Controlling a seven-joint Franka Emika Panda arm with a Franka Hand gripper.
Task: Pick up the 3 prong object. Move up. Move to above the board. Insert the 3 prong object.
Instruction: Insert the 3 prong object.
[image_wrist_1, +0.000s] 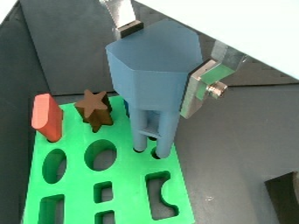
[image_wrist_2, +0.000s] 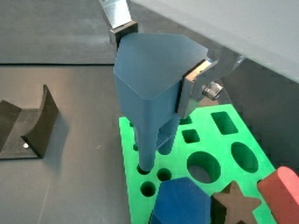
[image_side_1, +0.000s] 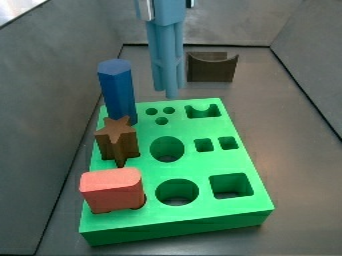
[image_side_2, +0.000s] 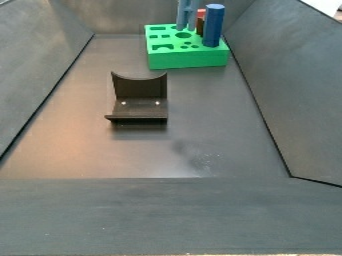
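1. The gripper is clamping the head of the 3 prong object and is holding it upright over the board.
2. In a wrist view the legs are still in the air above the board, not yet in the 3 small round holes.
3. For a good insertion, the robot is needing a straight, slow descent with no tilt, so all 3 legs enter together.
4. The blue hexagonal pillar is standing near, so sideways drift is risky.
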